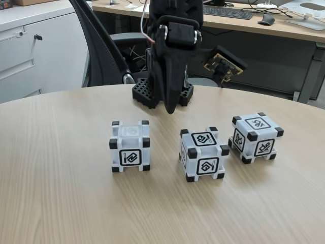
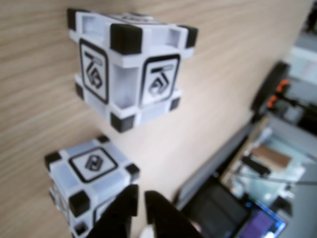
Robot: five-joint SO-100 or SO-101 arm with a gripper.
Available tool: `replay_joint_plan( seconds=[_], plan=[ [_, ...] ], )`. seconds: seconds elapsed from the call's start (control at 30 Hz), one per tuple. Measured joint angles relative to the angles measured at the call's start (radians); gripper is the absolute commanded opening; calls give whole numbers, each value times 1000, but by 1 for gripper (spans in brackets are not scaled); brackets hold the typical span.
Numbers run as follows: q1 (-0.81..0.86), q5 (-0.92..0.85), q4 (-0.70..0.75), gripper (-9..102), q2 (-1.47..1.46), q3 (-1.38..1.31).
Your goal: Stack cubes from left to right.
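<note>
Three white translucent cubes [image 1: 130, 146] [image 1: 203, 154] [image 1: 255, 137] with black corner blocks sit apart on the wood-grain surface [image 1: 61, 193] — the black pincer [image 2: 140, 198] above, clenched on nothing.

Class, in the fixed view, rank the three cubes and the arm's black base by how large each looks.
1. black base, partly hidden
2-4. left cube, middle cube, right cube: alike, so no ranking; slight differences come from camera nearness.
</note>
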Motion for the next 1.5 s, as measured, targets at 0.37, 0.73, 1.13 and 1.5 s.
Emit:
replay_joint_plan(
  seconds=[0.37,0.73,1.13,1.5],
  plan=[
    [0,-9,0,0,0,0],
    [0,5,0,0,-8,0],
    [0,129,-23,0,-541,-227],
    [0,244,-32,0,-1137,-762]
  ],
)
